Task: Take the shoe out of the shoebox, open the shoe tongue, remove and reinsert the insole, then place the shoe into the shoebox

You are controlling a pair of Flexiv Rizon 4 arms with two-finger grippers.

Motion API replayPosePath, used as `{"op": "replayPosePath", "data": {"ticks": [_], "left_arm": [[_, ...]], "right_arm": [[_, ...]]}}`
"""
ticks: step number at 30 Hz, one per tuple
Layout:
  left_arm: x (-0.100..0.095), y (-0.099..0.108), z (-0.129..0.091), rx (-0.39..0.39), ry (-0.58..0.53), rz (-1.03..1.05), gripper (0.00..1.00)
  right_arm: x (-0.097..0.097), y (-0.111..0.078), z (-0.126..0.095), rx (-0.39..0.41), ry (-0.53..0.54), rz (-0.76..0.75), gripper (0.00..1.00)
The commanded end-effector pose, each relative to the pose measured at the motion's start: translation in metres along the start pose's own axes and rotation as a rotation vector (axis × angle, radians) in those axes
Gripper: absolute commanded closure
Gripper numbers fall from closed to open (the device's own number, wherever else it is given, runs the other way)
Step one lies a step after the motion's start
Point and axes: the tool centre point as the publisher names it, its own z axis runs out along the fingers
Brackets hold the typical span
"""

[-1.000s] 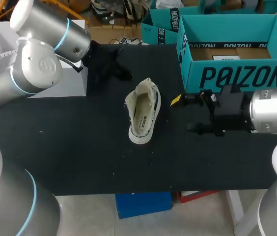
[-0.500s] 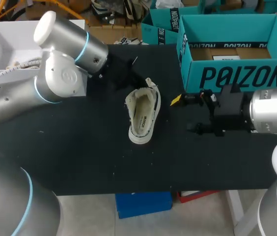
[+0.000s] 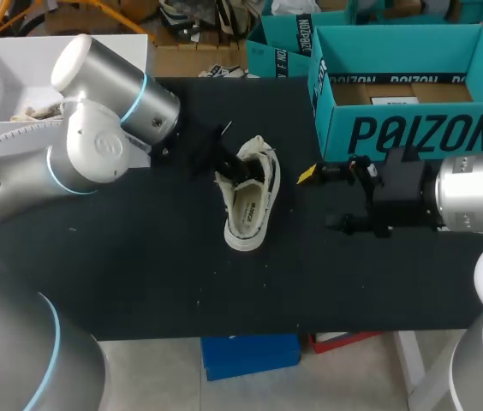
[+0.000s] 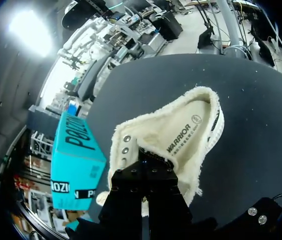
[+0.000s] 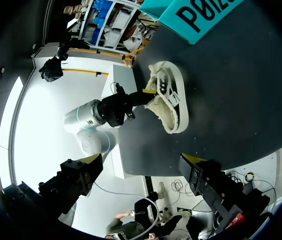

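Both arms flank the shoe (image 3: 248, 205), which lies out of the shoebox (image 3: 413, 133) on the bench (image 3: 139, 274), heel toward the near edge. Left gripper (image 3: 235, 169) is nearer, tucked into the lace end; whether it grips I cannot tell. Right gripper (image 3: 323, 199) stands off beside it, fingers wide.

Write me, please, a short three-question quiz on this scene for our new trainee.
1. True or false: the shoe lies on the black table, outside the teal shoebox.
2. Which gripper is at the shoe's opening? A) the left gripper B) the right gripper C) neither
3. Fill in: the right gripper, apart from the shoe, is ___ and holds nothing.

Key: 1 true; 2 A; 3 open.
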Motion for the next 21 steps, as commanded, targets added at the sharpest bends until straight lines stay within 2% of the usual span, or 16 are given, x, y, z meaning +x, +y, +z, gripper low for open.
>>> {"op": "replayPosePath", "data": {"ticks": [1, 5, 10, 20, 21], "left_arm": [[0.003, -0.002, -0.001, -0.007, 0.001, 0.008, 1.0], [-0.005, 0.0, -0.017, -0.025, -0.007, 0.033, 1.0], [-0.012, 0.004, -0.048, -0.058, 0.003, 0.078, 1.0], [-0.012, 0.017, -0.102, -0.138, 0.052, 0.165, 1.0], [-0.01, 0.018, -0.105, -0.145, 0.068, 0.185, 0.96]], "right_arm": [[0.0, 0.0, 0.001, -0.001, -0.001, 0.0, 0.0], [0.0, 0.0, 0.001, -0.001, -0.001, 0.0, 0.0], [0.0, 0.0, 0.001, -0.001, -0.001, 0.0, 0.0], [0.0, 0.0, 0.001, -0.001, -0.001, 0.0, 0.0], [0.0, 0.0, 0.001, -0.001, -0.001, 0.0, 0.0]]}}
